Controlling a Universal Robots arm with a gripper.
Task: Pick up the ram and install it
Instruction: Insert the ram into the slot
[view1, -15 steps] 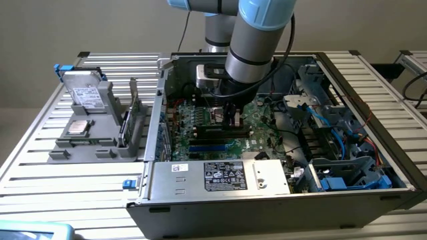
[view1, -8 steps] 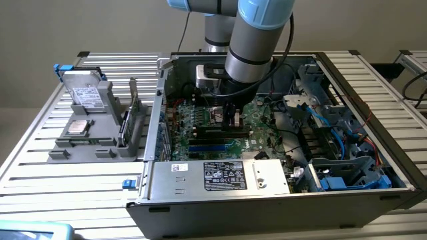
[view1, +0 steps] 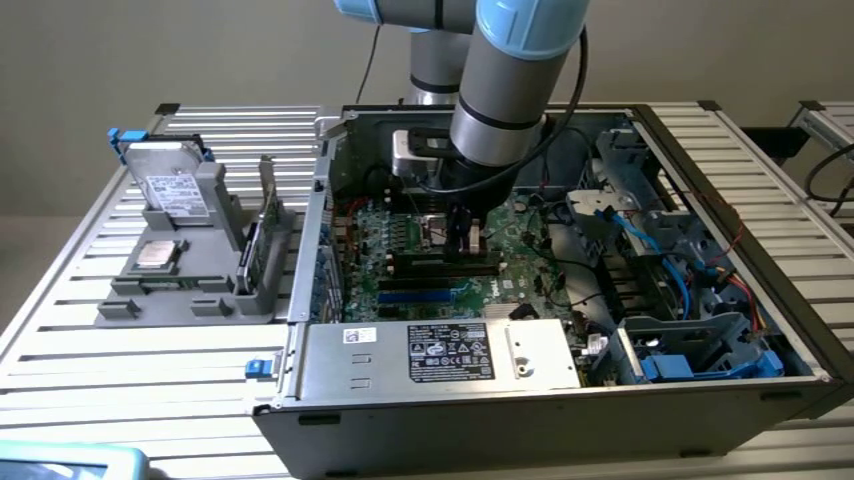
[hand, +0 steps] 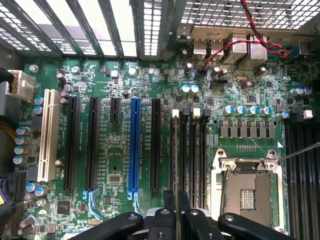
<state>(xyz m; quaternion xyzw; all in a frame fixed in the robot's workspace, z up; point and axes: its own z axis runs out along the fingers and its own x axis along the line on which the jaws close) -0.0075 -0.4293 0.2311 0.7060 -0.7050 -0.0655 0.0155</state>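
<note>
Pincer (hand: 176, 209) sat low inside the open case (view1: 534, 425), over the board's (hand: 117, 145) memory slots (hand: 194, 150). Room was tight. Case walls stood on all sides and the power supply (view1: 447, 352) ran along the near edge in the exterior view. A grey-blue cage (view1: 694, 350) and blue cables (view1: 674, 265) crowded the corner on the exterior view's right. Free space was straight up through the open top.

On the board the black memory slots ran parallel, just beside each other. CPU socket (hand: 248, 192) lay on one side of them, a black card slot (hand: 155, 145) on the other. Blue slot (hand: 134, 145) lay beyond that, white slot (hand: 48, 135) near the board edge. Red and black wires (hand: 252, 37) crossed by the rear-port edge, well apart from the fingers.

Jaws were nearly closed, clamped on the ram (hand: 175, 155). From the wrist the ram showed edge-on as a thin line. It ran along the memory slot nearest the black card slot, lined up with it. Couldn't tell whether it was seated or just above. White latch (hand: 175, 113) showed at that slot's far end.

Arm (view1: 514, 90) stood over the case's far edge, last link near vertical, wrist pointing straight down at the board. Case sat on a slatted table (view1: 120, 370). Grey parts tray (view1: 167, 290) was just beside the case toward the exterior view's left, apart from the arm.
</note>
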